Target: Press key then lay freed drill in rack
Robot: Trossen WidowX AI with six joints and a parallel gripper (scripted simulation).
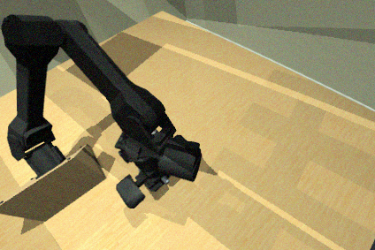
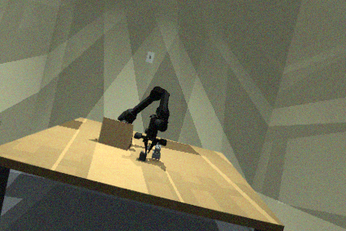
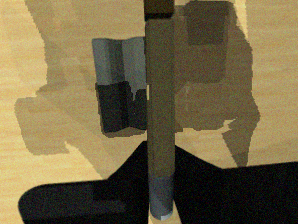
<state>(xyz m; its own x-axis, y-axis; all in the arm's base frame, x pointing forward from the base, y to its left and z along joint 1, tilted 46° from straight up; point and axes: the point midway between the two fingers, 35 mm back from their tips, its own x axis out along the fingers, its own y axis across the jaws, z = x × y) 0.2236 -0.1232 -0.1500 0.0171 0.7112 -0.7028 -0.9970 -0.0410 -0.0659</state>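
In the wrist view the gripper (image 3: 161, 200) is clamped on the drill (image 3: 161, 100), a long brown shaft with a grey end, which runs straight away from the camera over the wooden table (image 3: 50, 40). Just left of the shaft and beyond the fingers sits the grey grooved rack (image 3: 120, 85), half in shadow. Farther back, in the exterior view, a brown box (image 2: 116, 133) stands beside the arm (image 2: 153, 106).

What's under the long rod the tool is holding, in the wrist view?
Under the rod lies the wooden table, in shadow. A grey grooved rack sits just left of it, its right edge hidden behind the rod. The tool covers whatever lies below the rod's near end.
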